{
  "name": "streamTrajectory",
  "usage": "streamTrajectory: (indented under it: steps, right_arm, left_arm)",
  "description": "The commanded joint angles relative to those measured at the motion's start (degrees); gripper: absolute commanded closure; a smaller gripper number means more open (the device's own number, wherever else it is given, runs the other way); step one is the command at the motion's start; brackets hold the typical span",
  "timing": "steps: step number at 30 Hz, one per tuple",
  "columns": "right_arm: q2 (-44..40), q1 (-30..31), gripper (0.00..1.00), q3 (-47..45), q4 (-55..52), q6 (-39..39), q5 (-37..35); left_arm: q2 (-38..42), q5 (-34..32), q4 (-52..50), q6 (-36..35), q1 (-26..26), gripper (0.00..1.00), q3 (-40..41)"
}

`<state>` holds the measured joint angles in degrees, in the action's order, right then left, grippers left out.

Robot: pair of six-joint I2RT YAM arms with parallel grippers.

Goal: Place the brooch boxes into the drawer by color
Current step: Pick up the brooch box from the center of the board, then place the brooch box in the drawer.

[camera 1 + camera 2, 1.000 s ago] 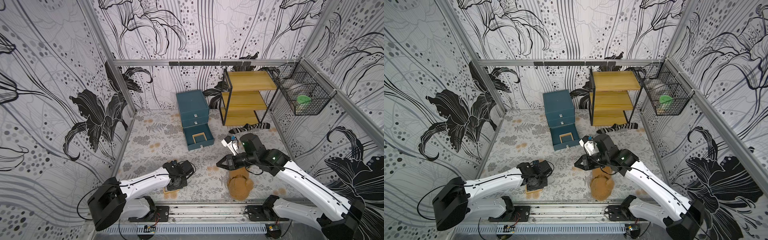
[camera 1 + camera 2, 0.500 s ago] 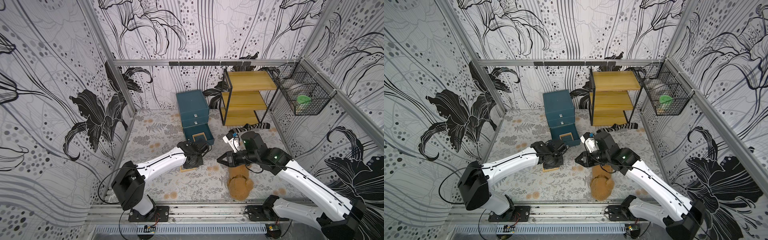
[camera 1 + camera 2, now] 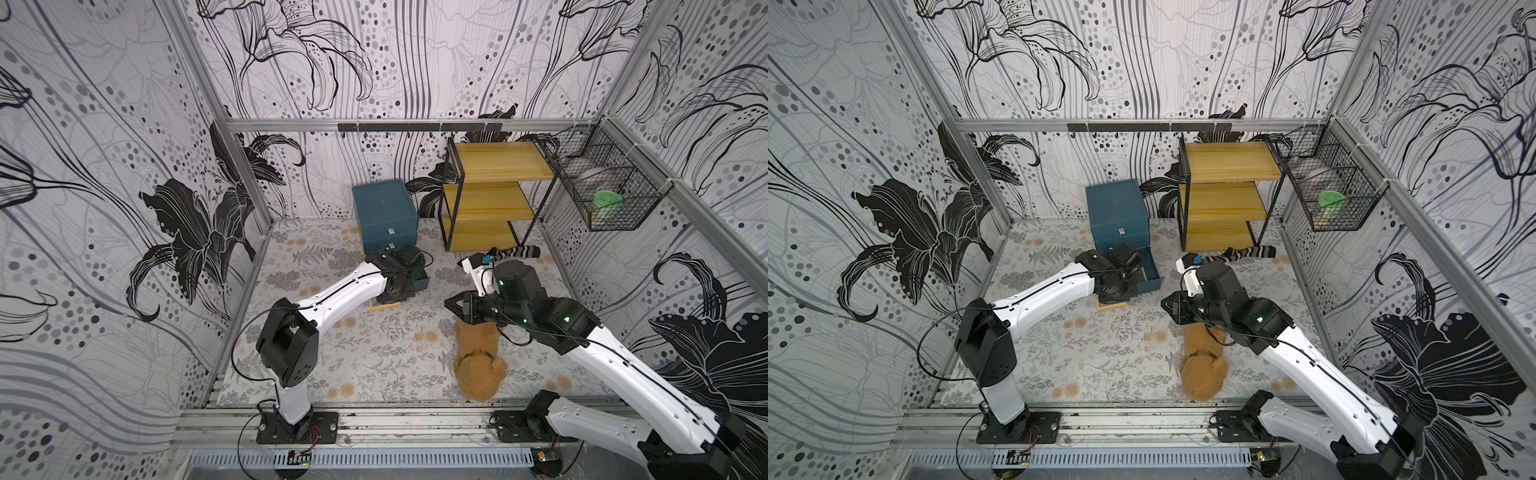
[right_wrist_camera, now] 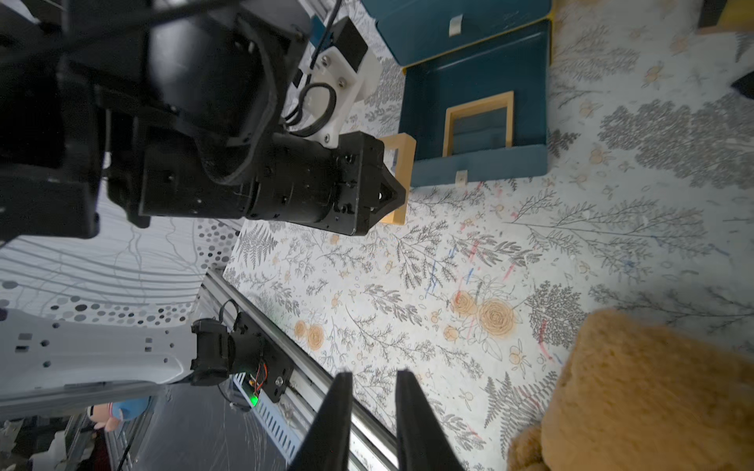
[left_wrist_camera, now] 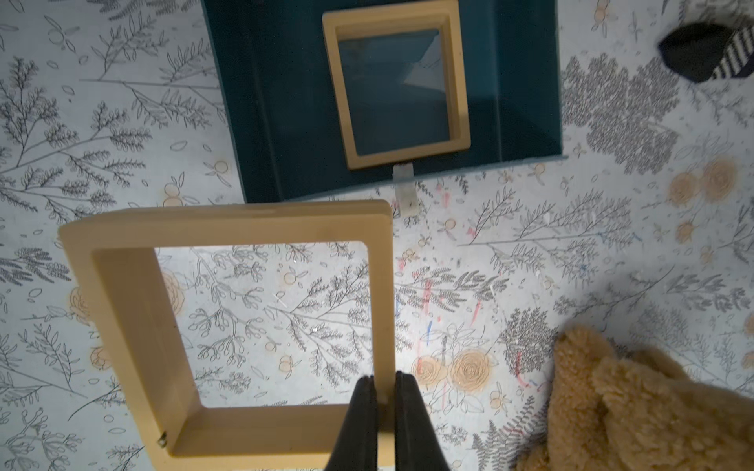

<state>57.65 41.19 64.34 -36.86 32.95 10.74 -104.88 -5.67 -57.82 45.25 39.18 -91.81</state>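
My left gripper (image 5: pixel 383 381) is shut on one side of a yellow-tan brooch box (image 5: pixel 228 224), a square frame with a clear centre. It holds the box just above the mat, right in front of the pulled-out bottom drawer (image 5: pixel 265 102) of the teal chest (image 3: pixel 384 216). In both top views the wrist (image 3: pixel 392 291) hides most of the held box (image 3: pixel 384 305). A second yellow-tan brooch box (image 5: pixel 342 89) lies flat inside that drawer. My right gripper (image 4: pixel 371 377) hovers over the mat to the right, its jaws slightly apart with nothing between them.
A brown teddy bear (image 3: pixel 478 361) lies on the mat under my right arm. A yellow shelf rack (image 3: pixel 490 195) stands right of the chest, with a striped sock (image 3: pixel 515 250) at its foot. A wire basket (image 3: pixel 606 191) hangs on the right wall.
My left arm has swung from the table's front edge up to the open drawer, carrying the yellow-tan box. The right gripper has drifted slightly toward the shelf rack.
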Motion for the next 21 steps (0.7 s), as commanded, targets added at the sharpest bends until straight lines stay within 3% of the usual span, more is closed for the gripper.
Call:
streamTrajectory:
  steps: [1,13,21]
  right_arm:
    - [-1.3,0.3,0.76,2.7,-0.5,0.7,-6.2]
    - [-0.8,0.3,0.77,3.3,-0.2,1.5,-7.1]
    - [-1.0,0.3,0.77,3.2,-0.8,1.8,-7.2]
  left_arm:
    - [-3.1,-2.5,-1.2,-3.3,-1.8,1.0,-5.0]
    - [-15.8,-1.7,-1.4,-5.1,-4.2,1.0,-21.3]
    - [-21.0,-0.5,-0.2,-4.4,-5.4,1.0,-26.0]
